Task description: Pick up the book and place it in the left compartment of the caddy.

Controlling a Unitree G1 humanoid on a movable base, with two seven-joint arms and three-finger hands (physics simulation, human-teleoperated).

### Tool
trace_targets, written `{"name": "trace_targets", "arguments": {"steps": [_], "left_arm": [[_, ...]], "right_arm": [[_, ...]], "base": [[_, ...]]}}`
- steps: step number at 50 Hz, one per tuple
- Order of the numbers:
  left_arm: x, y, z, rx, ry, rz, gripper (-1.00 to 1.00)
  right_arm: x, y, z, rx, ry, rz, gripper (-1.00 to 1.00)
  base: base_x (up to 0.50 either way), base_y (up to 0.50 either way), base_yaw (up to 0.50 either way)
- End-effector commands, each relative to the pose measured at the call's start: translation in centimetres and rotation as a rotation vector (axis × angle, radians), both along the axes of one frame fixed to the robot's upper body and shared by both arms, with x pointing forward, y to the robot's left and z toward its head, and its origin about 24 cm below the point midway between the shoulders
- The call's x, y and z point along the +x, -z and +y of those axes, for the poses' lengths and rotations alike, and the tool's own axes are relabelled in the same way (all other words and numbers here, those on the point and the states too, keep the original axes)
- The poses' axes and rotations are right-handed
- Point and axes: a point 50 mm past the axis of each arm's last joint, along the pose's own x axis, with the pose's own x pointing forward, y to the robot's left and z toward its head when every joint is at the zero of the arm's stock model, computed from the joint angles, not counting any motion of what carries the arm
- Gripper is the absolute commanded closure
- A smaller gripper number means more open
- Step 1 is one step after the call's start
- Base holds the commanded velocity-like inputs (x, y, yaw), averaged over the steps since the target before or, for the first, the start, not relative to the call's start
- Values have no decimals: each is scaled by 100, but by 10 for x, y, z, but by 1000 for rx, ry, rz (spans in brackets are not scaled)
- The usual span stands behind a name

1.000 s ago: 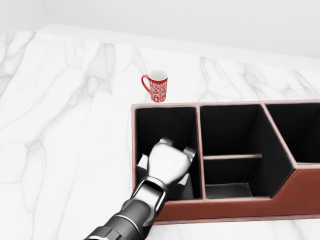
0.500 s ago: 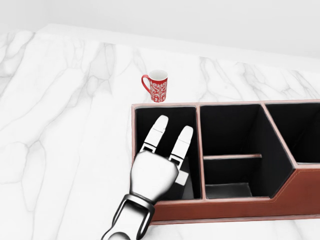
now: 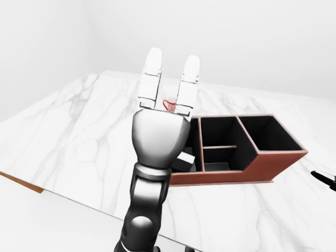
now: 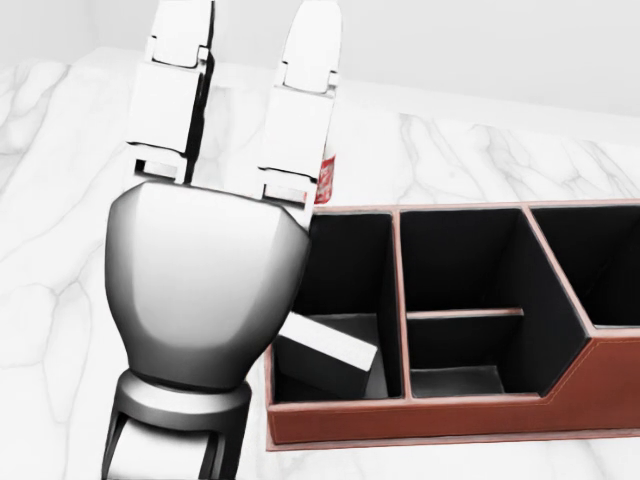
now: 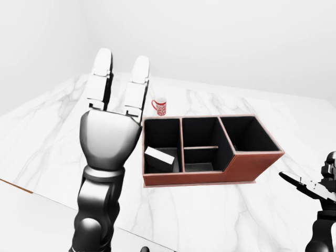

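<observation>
Lifted clear of the caddy (image 5: 210, 178), the left hand (image 5: 107, 139) now shows straight, empty fingers, leaving the book (image 5: 160, 156) tilted inside its left compartment.

The left hand (image 5: 110, 123) has risen out of the caddy's (image 5: 210, 176) left compartment, fingers (image 5: 100, 79) straight, empty. The book (image 5: 160, 156) it released now lies tilted inside.

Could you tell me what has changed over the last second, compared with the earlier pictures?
The left hand has let go of the book and risen out of the caddy, fingers open and pointing up. The book now lies tilted in the left compartment. The caddy and mug have not moved.
</observation>
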Motion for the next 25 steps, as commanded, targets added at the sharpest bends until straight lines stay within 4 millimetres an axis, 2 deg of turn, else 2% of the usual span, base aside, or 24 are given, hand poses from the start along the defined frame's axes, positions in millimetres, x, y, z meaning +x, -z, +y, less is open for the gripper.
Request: {"name": "trace_targets", "arguments": {"steps": [1, 12, 16, 25], "left_arm": [[-47, -59, 35, -124, -64, -152, -100], [-58, -81, 49, -170, -113, -218, -100], [-58, -81, 49, -172, -114, -219, -100], [-61, -92, 68, -284, -125, -222, -100]], "right_arm": [[0, 3, -1, 2, 5, 7, -100], [1, 5, -2, 6, 11, 13, -100], [1, 5, -2, 6, 11, 13, -100], [2, 5, -2, 6, 6, 10, -100]], "base": [[0, 0, 0], [0, 0, 0], [0, 0, 0], [0, 0, 0]]}}
